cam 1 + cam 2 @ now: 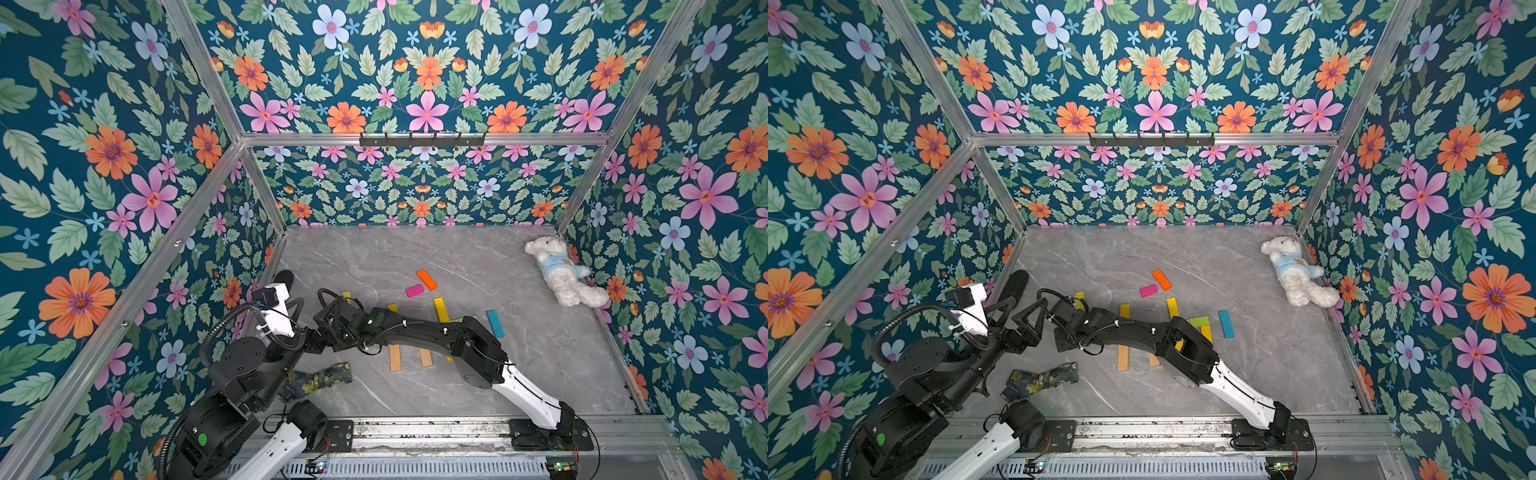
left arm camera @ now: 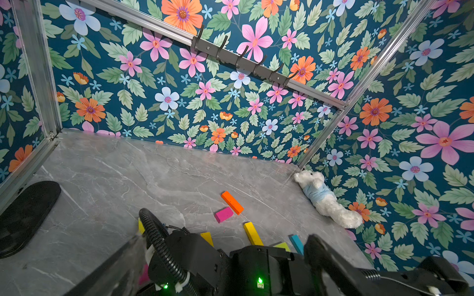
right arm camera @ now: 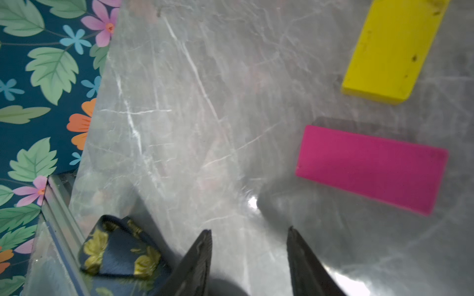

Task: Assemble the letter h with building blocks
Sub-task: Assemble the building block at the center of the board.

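Several building blocks lie flat on the grey table (image 1: pixel 374 249): an orange one (image 1: pixel 427 279), a magenta one (image 1: pixel 414 290), yellow bars (image 1: pixel 441 309), a blue one (image 1: pixel 495 324) and two plain wood bars (image 1: pixel 395 357). A lime block (image 1: pixel 1200 321) peeks out beside my right arm, which reaches left across them. In the right wrist view my right gripper (image 3: pixel 250 230) is open just above bare table. Another magenta block (image 3: pixel 372 169) and a yellow one (image 3: pixel 392 48) lie off to its side. My left gripper (image 2: pixel 225 237) stands wide open at the left, holding nothing.
A white plush bear (image 1: pixel 561 270) lies against the right wall at the back. A dark floral cloth (image 1: pixel 320 380) sits near the front left beside my left arm. A black oval object (image 1: pixel 284 277) rests by the left wall. Flowered walls enclose the table.
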